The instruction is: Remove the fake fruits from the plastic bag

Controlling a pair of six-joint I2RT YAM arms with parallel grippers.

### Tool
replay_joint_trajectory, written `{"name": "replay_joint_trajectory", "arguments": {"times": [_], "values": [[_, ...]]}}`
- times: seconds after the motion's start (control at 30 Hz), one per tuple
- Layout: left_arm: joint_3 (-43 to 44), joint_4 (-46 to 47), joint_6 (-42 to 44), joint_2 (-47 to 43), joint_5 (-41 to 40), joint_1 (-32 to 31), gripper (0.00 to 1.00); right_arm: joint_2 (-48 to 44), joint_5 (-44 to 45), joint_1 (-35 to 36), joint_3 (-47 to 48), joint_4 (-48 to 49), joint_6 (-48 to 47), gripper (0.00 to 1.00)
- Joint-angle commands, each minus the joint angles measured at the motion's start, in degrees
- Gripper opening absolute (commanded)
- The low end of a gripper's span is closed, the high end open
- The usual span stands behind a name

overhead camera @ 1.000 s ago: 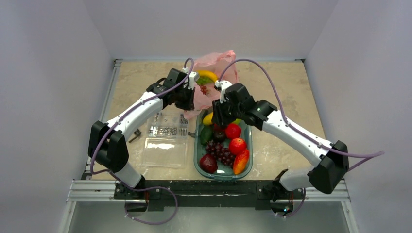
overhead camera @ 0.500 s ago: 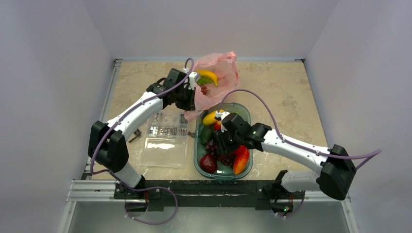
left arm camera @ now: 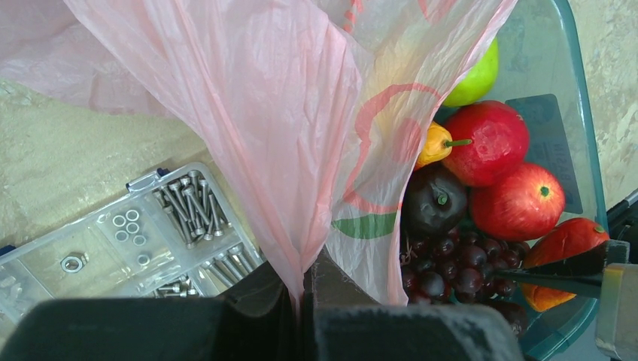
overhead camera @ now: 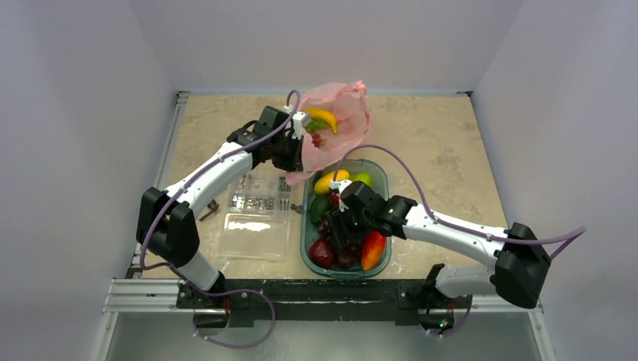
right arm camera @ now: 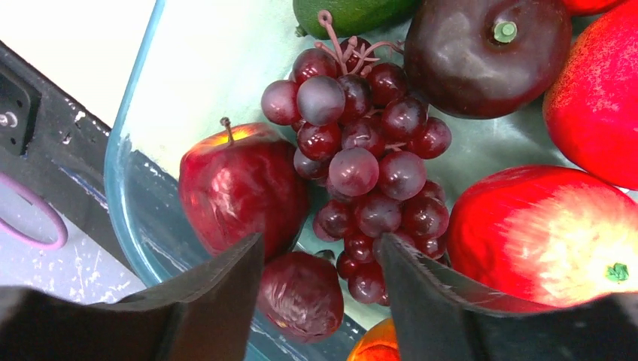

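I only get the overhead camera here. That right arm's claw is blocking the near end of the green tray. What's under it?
Observer: Its wrist camera shows the right gripper open above a small dark red fruit, which lies in the green tray beside a dark red apple and the purple grapes.
Operator: And the other arm?
Observer: The left gripper is shut on a fold of the plastic bag.
Operator: What's in that clear box?
Observer: Screws, washers and a nut, in separate compartments.
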Motion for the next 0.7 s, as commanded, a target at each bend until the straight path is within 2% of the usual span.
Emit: {"name": "replay_joint_trajectory", "arguments": {"times": [0.0, 0.1, 0.23, 0.4, 0.5, 0.67], "values": [[0.7, 0.9, -0.9, 0.1, 0.9, 0.0, 0.0, -2.9, -0.6, 0.1, 0.8, 1.5, -2.3, 0.64], [0.8, 0.9, -0.8, 0.1, 0.9, 0.0, 0.0, -3.9, 0.2, 0.1, 1.6, 1.9, -3.4, 0.64], [0.8, 0.8, -0.6, 0.2, 0.5, -0.1, 0.0, -4.5, 3.4, 0.1, 4.9, 4.4, -2.6, 0.46], [0.8, 0.7, -0.4, 0.2, -0.5, 0.0, 0.0, 0.5, 14.7, -0.5, 13.7, 5.5, -5.7, 0.42], [0.5, 0.7, -0.3, 0.5, -0.8, -0.1, 0.0, 4.7, 19.9, -3.8, 19.1, 6.6, -8.3, 0.4], [0.6, 0.4, -0.1, 1.1, -1.4, 0.0, 0.0, 12.0, 16.6, -11.9, 26.4, 14.5, -16.9, 0.41]]}}
